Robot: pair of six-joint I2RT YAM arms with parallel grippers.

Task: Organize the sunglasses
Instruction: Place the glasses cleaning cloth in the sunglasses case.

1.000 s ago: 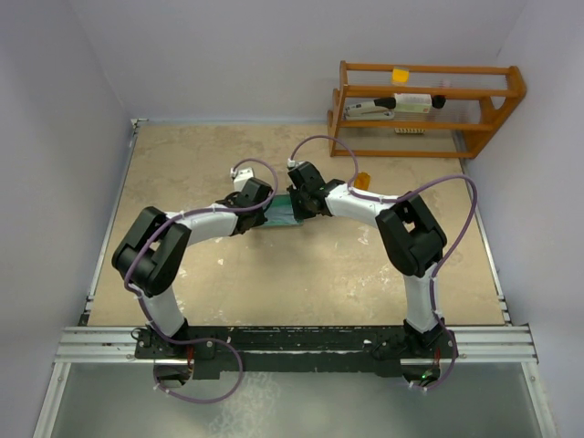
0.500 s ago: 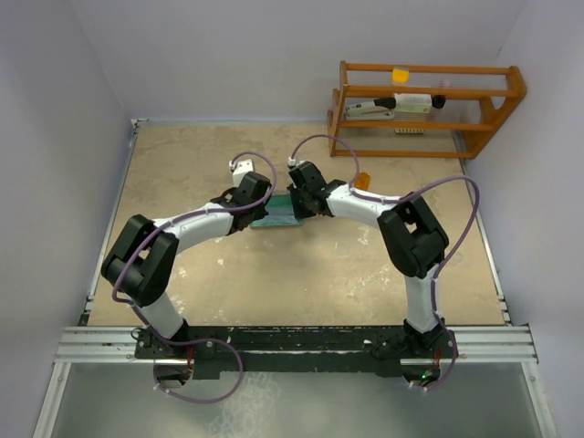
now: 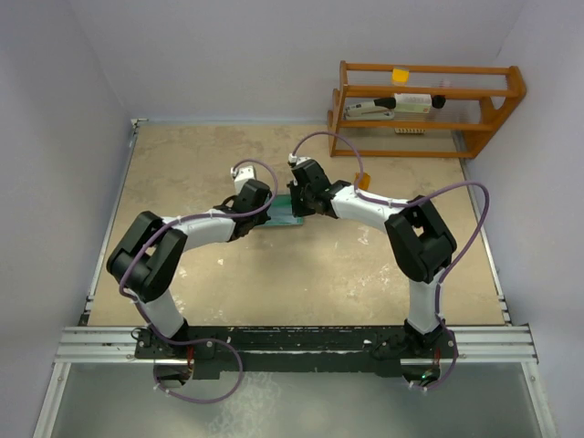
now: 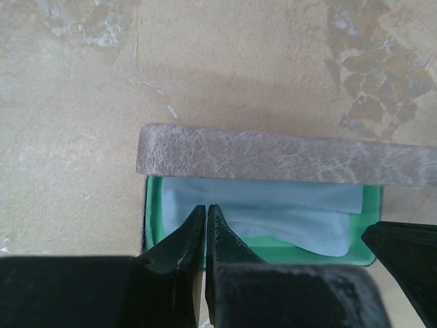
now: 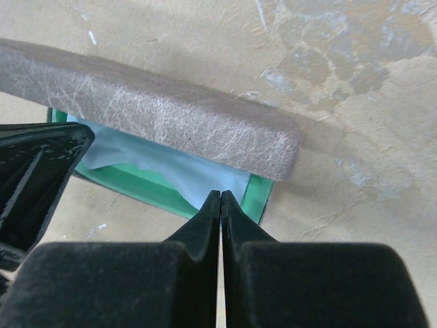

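The grey case (image 4: 273, 156) lies open on the table, its green lining (image 4: 154, 212) showing with the light blue cloth (image 4: 287, 215) inside. My left gripper (image 4: 206, 208) is shut, its tips over the cloth's left end. My right gripper (image 5: 220, 195) is shut, its tips at the cloth's (image 5: 171, 171) right end under the grey lid (image 5: 150, 109). In the top view both grippers (image 3: 266, 212) (image 3: 299, 206) meet at the case (image 3: 283, 217). A small orange object, apparently the sunglasses (image 3: 363, 182), lies behind the right forearm, partly hidden by a cable.
A wooden rack (image 3: 424, 109) stands at the back right with a few items on its shelves. Walls close in the table on the left, back and right. The right gripper's finger (image 4: 403, 253) shows in the left wrist view.
The left arm's elbow swung out and back, and its wrist shifted slightly at the case. The right wrist moved a little toward the back. Both grippers stay at the case.
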